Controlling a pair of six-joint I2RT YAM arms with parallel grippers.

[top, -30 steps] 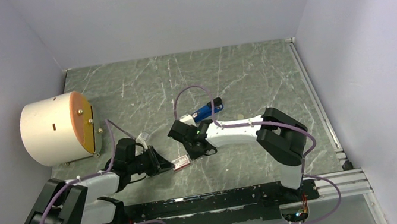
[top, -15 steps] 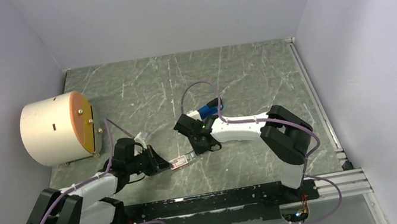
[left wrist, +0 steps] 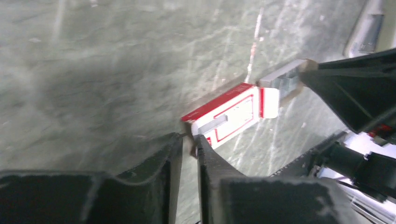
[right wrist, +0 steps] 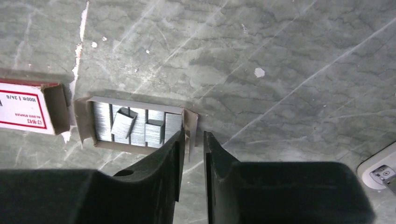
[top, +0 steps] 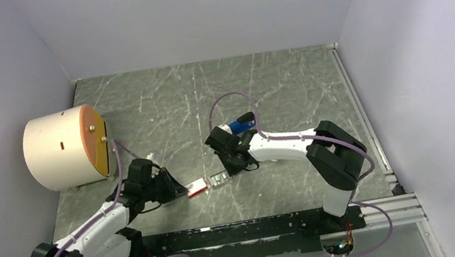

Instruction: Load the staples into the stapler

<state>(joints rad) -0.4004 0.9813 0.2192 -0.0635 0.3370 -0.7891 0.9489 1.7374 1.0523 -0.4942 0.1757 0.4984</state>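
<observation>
The staples [right wrist: 135,125] lie as grey ribbed strips in a small open card tray, one strip loose and tilted. The tray has been slid out of the red box [right wrist: 28,112] and lies just right of it. My right gripper [right wrist: 191,140] is slightly open at the tray's end flap. My left gripper [left wrist: 189,142] is slightly open at the end of the red box [left wrist: 231,114]. From above, the box [top: 198,188] and tray [top: 219,179] lie between my left gripper [top: 183,191] and my right gripper [top: 231,169]. The blue stapler [top: 238,125] lies behind the right wrist, partly hidden.
A large cream cylinder with an orange face [top: 66,148] lies at the left wall. White walls close in three sides. A metal rail [top: 360,114] runs along the right edge of the grey marbled table [top: 272,80].
The right gripper has drawn the tray of staples rightward out of the red box. The left arm has shifted, now letting go of the box.
</observation>
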